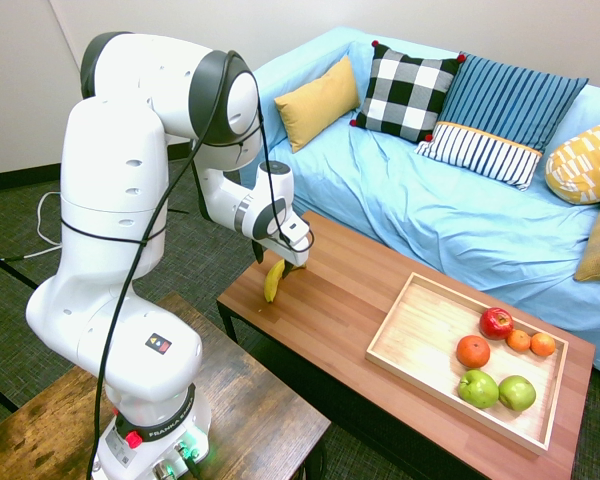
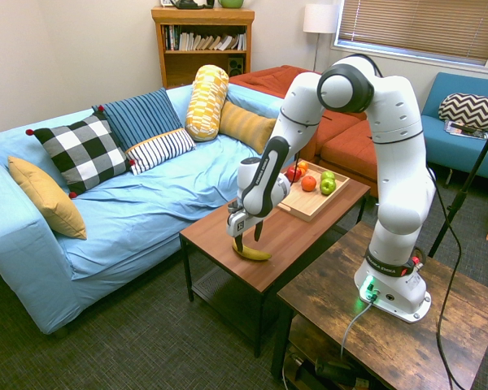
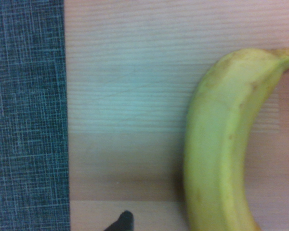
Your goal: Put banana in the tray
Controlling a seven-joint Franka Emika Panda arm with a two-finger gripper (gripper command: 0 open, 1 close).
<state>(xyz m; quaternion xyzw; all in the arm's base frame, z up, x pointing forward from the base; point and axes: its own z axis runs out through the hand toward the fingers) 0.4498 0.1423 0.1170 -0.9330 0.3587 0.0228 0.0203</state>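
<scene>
One banana (image 3: 221,125) shows its stem up close only by wrist.

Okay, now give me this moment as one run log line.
hand: open, low at banana | banana: on table, not yet in tray | tray: holds apples, oranges | next: likely grasp

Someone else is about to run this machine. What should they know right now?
Pincer: open, low over the banana, holding nothing.
Banana: lying on the reddish-brown table, near the end away from the tray.
Tray: on the same table, holding apples and orange fruits.
Done: the pincer is positioned near the banana.
Left: grip the banana, lift it, carry it over and set it in the tray.
</scene>
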